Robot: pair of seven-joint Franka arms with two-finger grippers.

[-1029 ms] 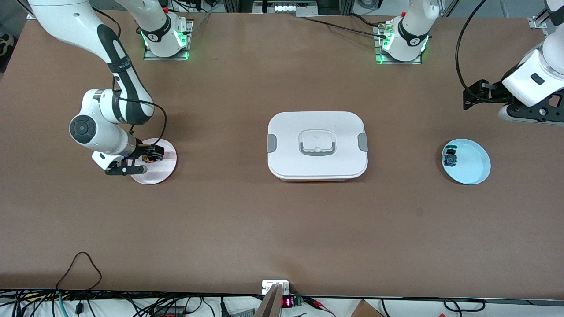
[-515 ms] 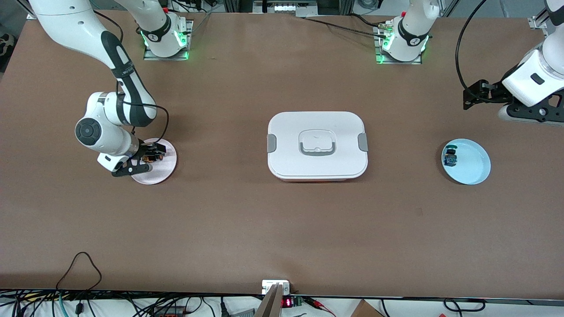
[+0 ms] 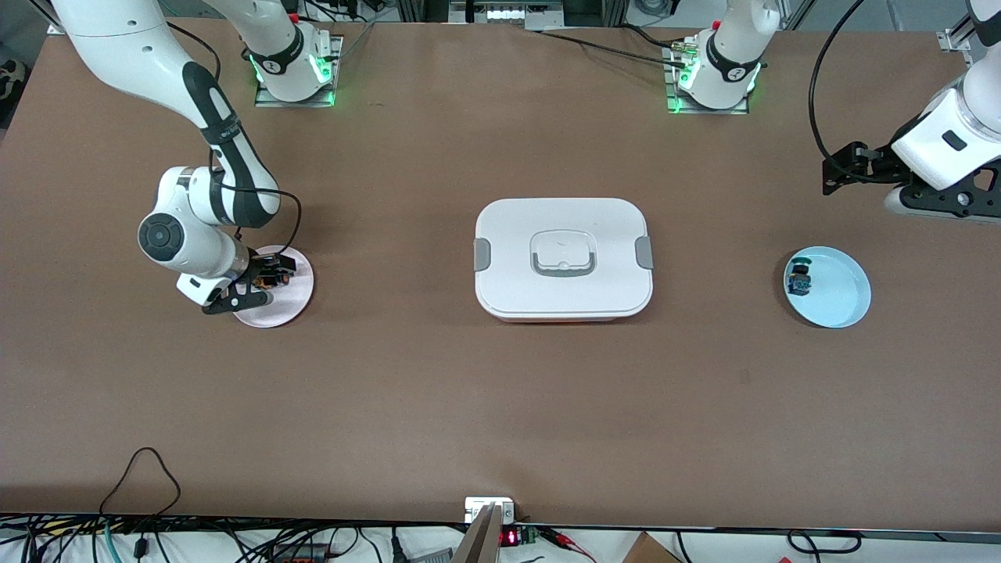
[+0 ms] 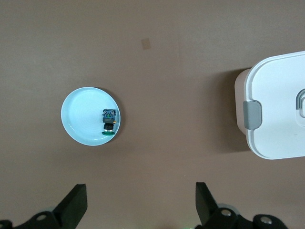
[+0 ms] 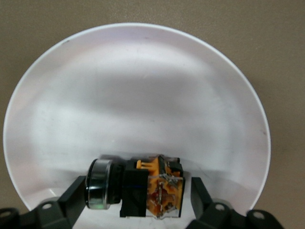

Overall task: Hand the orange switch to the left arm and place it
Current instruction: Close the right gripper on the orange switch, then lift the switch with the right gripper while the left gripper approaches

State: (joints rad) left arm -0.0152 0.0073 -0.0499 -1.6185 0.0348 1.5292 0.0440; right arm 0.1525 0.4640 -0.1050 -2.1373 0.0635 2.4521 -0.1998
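Observation:
The orange switch (image 3: 270,276) lies on its side on a pale pink plate (image 3: 285,301) toward the right arm's end of the table. My right gripper (image 3: 266,280) is low over the plate, open, with one finger on each side of the switch. In the right wrist view the switch (image 5: 151,190) lies between the fingers of the gripper (image 5: 138,192), and a thin gap shows beside its orange body. My left gripper (image 3: 833,173) waits open and empty above the table near the blue plate; it also shows in its own wrist view (image 4: 140,200). The white box (image 3: 563,258) sits mid-table.
A light blue plate (image 3: 843,295) toward the left arm's end holds a blue-bodied switch (image 3: 799,279); both show in the left wrist view, the plate (image 4: 83,119) and the switch (image 4: 109,122). The box's clip end (image 4: 279,105) shows there too. Cables lie along the table's near edge.
My right arm's wrist has shifted slightly toward the box and lower, settling the gripper around the orange switch. The left arm has not moved.

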